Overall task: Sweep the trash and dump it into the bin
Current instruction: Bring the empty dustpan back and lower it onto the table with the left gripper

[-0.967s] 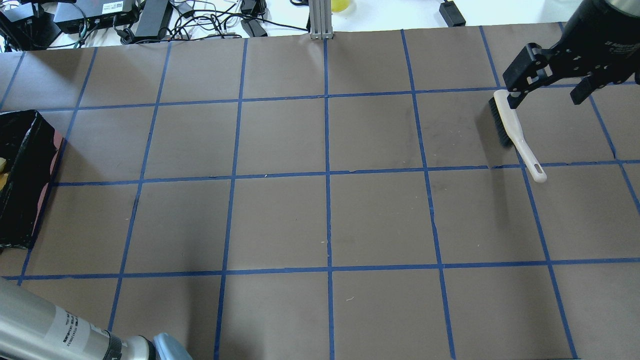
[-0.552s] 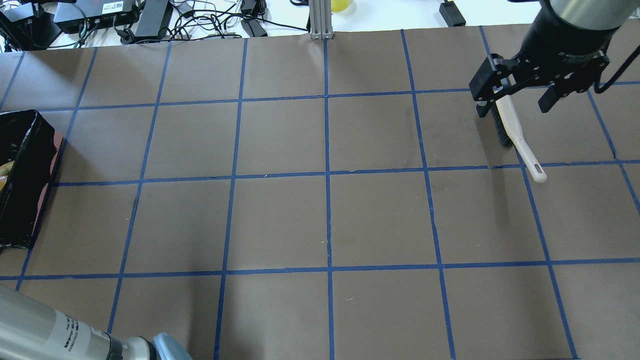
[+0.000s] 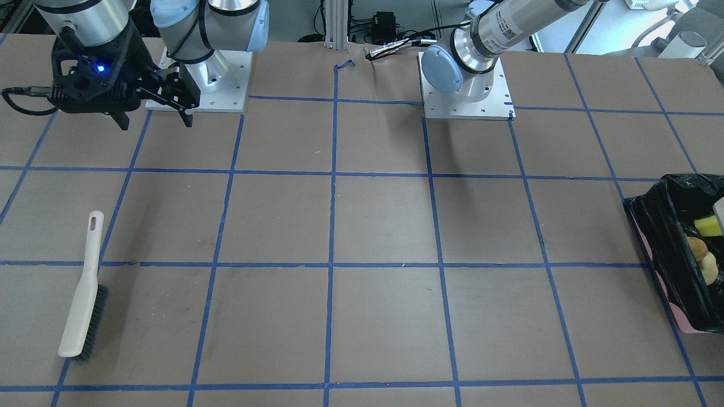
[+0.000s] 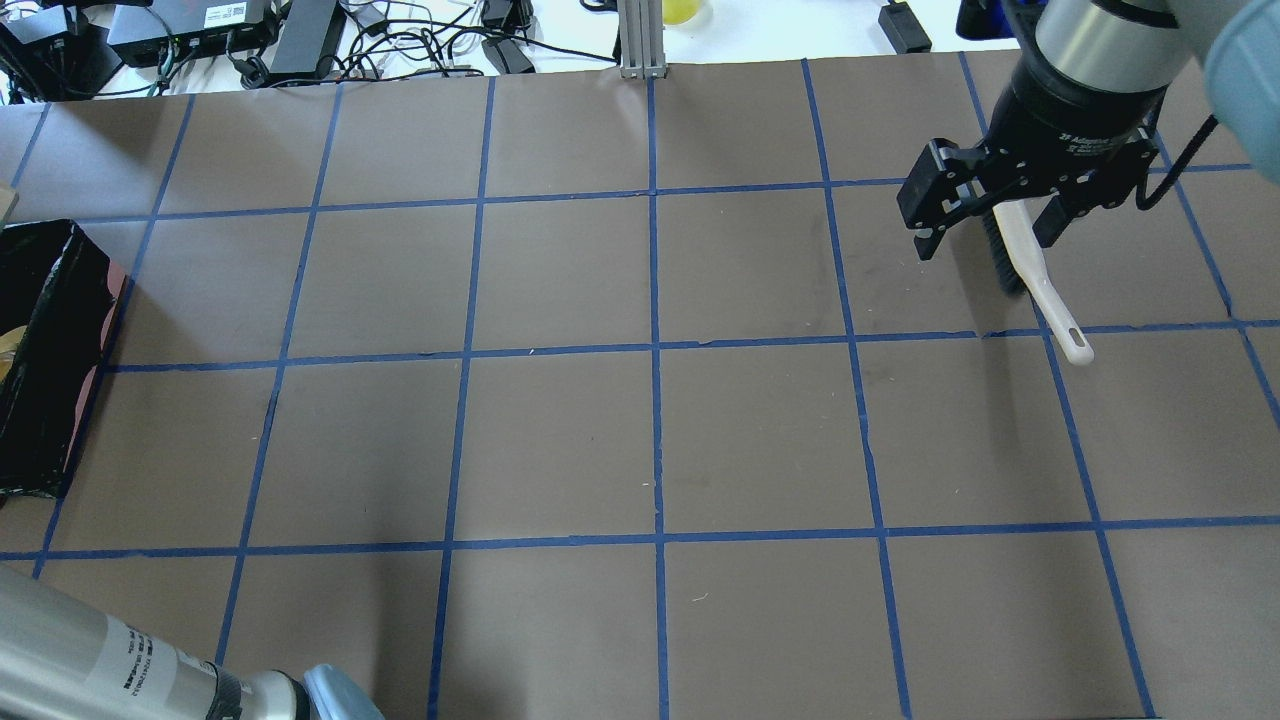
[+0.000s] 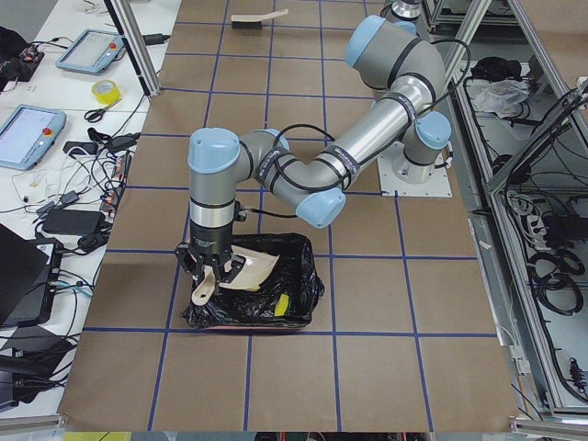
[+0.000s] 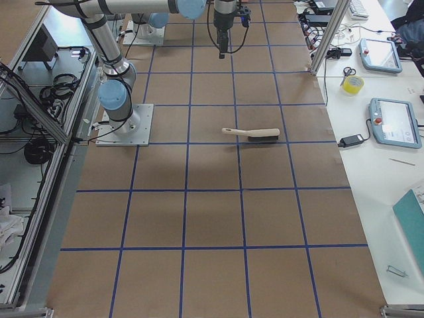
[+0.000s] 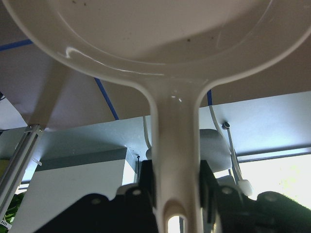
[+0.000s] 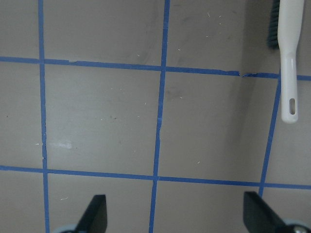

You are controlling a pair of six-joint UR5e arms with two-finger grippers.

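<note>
The trash (image 3: 698,249) lies in the bin (image 3: 651,217); left pincer (image 7: 177,183) clamps the dustpan (image 7: 160,29); right pincer (image 3: 155,120) hangs open; little seems left.

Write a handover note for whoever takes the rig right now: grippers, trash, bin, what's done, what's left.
Right gripper: open, empty, raised above the table. The brush lies flat on the table, apart from it.
Left gripper: shut on the dustpan handle, holding the pan tilted over the bin.
Trash: sponge, potato-like lump and croissant-like piece all lie in the bin.
Done: sweep and dump, by the look of it.
Left: probably only setting the dustpan down.
</note>
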